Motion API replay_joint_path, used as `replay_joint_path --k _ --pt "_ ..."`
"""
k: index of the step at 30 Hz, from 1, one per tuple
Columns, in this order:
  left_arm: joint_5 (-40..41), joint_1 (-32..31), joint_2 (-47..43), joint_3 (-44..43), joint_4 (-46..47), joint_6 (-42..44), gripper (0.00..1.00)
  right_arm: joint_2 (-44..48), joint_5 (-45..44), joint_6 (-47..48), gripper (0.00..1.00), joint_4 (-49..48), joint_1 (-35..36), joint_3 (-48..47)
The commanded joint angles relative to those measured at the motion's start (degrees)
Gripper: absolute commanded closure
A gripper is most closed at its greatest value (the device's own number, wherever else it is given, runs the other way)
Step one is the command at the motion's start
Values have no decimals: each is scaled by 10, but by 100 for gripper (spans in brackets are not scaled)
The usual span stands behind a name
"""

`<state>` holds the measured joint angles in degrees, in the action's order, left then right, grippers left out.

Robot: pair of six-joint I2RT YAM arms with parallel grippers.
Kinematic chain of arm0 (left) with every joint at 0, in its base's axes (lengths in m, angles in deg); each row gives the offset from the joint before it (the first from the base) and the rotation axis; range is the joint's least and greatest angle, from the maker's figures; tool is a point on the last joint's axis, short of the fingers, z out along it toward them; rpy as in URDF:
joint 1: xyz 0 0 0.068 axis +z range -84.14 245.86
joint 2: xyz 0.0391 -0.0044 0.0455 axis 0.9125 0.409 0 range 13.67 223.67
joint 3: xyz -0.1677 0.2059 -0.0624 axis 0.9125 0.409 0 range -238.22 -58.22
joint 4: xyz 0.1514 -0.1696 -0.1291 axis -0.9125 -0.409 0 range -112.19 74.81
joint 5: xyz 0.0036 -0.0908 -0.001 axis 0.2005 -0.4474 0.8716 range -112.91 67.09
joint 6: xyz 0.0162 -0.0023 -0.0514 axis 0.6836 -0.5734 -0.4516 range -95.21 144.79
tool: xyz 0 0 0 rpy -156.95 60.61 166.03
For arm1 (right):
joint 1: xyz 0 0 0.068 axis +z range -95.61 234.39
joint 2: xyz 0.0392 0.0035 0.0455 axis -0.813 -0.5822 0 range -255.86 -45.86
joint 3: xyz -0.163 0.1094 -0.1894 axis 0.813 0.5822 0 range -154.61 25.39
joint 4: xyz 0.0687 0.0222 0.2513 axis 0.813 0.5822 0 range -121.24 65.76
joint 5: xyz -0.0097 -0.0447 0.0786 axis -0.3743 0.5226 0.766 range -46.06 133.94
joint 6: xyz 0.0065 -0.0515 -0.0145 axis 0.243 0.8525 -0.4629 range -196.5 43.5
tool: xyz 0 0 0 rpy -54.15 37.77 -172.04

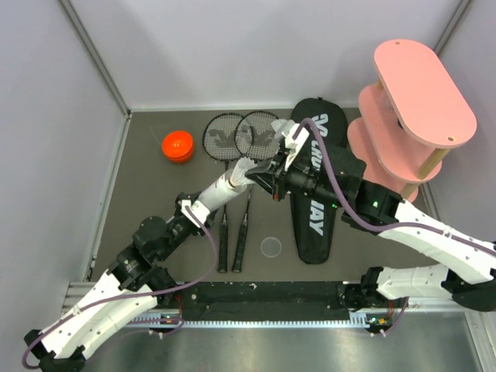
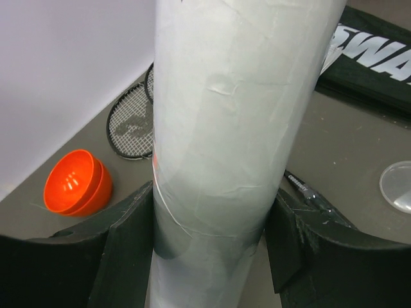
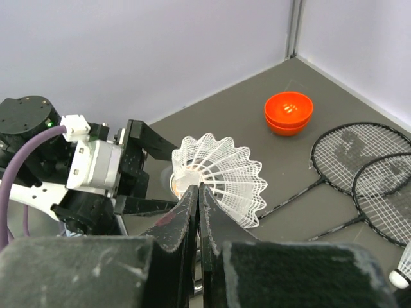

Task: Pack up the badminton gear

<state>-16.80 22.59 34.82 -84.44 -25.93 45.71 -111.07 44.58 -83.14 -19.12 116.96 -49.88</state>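
My left gripper (image 2: 209, 247) is shut on the long white tube (image 2: 225, 128) and holds it tilted up over the table (image 1: 225, 186). My right gripper (image 3: 199, 191) is shut on the edge of a white shuttlecock (image 3: 225, 172), held at the tube's open mouth (image 3: 173, 181). Two stacked orange bowls stand at the back left. Two black rackets (image 1: 225, 138) (image 1: 258, 133) lie side by side, handles toward me. The black CROSSWAY bag (image 1: 314, 217) lies to their right. Another white shuttlecock (image 3: 401, 274) shows partly at the right wrist view's edge.
A pink tiered oval shelf (image 1: 422, 93) stands at the back right. A small clear round lid (image 1: 271, 246) lies between the racket handles and the bag. Grey walls close the table at the left, back and right.
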Motion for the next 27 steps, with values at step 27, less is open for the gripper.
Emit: replay_joint_path --k 27 --pt "-21 -2 -22 -10 78 3 100 -69 134 -153 95 -153 -13 49"
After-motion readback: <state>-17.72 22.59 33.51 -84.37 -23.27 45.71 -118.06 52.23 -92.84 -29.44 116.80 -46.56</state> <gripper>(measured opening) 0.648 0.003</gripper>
